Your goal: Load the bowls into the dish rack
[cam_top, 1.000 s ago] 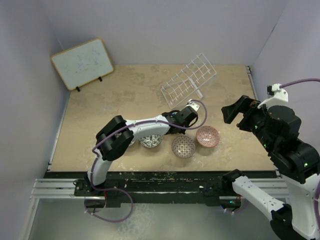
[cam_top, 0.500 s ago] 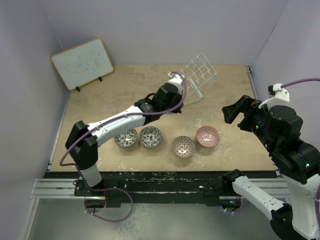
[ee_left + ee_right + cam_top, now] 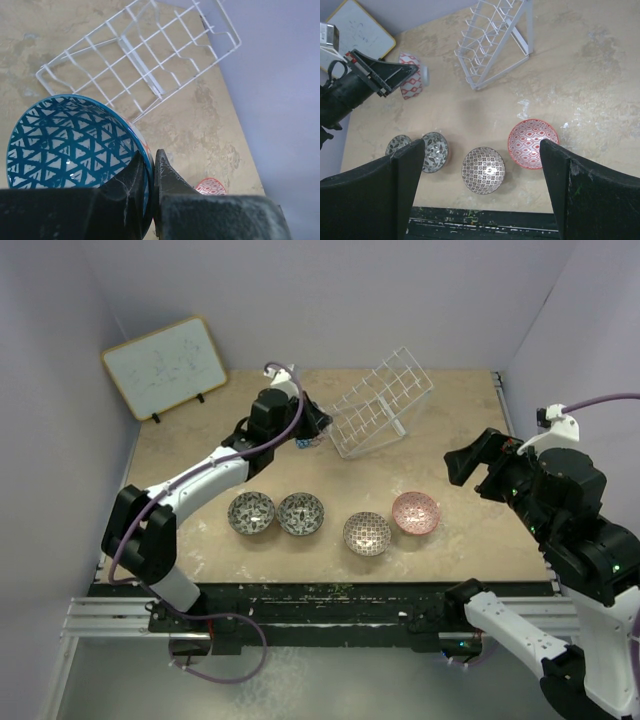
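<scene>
The left tool (image 3: 148, 156) is clamped narrow on the rim of the blue bowl (image 3: 70, 142), one finger inside the lip and one outside, holding it on edge near the left, lower end of the dish rack (image 3: 380, 400) without touching the wires. From the right wrist view, the held bowl's outer wall shows a red-and-white pattern, while its inside is blue with white triangles. The white wire rack stands tilted at the back of the tan surface (image 3: 460, 410) with no bowl in its cells. Four bowls sit upright in a loose row nearer the arm bases: two grey-white bowls (image 3: 251, 512) (image 3: 301, 513) side by side and nearly touching, then the lattice bowl (image 3: 367, 533), then the pink bowl (image 3: 415, 512) just beside it on the right. The right tool (image 3: 470, 462) hangs above the right side of the surface, its fingers spread wide and holding nothing. A wood-framed whiteboard (image 3: 165, 365) leans at the far left corner.
</scene>
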Motion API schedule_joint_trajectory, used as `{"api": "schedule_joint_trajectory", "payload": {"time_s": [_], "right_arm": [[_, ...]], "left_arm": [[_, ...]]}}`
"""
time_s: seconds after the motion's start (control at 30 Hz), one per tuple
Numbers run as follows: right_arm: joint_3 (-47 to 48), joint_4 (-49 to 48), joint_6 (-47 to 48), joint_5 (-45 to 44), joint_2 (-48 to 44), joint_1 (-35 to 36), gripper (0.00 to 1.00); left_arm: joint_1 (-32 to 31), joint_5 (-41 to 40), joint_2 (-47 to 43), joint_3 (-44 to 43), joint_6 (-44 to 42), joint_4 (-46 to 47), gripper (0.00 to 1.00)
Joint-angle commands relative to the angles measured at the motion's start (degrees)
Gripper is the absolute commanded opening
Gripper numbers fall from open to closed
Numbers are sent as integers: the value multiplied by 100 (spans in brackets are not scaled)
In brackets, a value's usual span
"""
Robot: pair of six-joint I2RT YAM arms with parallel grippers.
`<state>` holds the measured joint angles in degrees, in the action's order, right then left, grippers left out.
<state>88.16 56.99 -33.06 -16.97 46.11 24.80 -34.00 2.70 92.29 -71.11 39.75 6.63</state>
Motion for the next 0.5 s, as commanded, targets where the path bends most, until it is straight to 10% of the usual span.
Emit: {"api": "schedule_joint_trajectory", "payload": {"time_s": [0.0, 0.47], "right_arm": [[16, -108, -55, 16, 16, 8, 98], [-299, -337, -148, 248, -64, 9, 98]], "left_arm": [[329, 389, -306, 247, 556, 1004, 0], [341, -1706, 1504, -1500, -1582, -2752, 0]]}}
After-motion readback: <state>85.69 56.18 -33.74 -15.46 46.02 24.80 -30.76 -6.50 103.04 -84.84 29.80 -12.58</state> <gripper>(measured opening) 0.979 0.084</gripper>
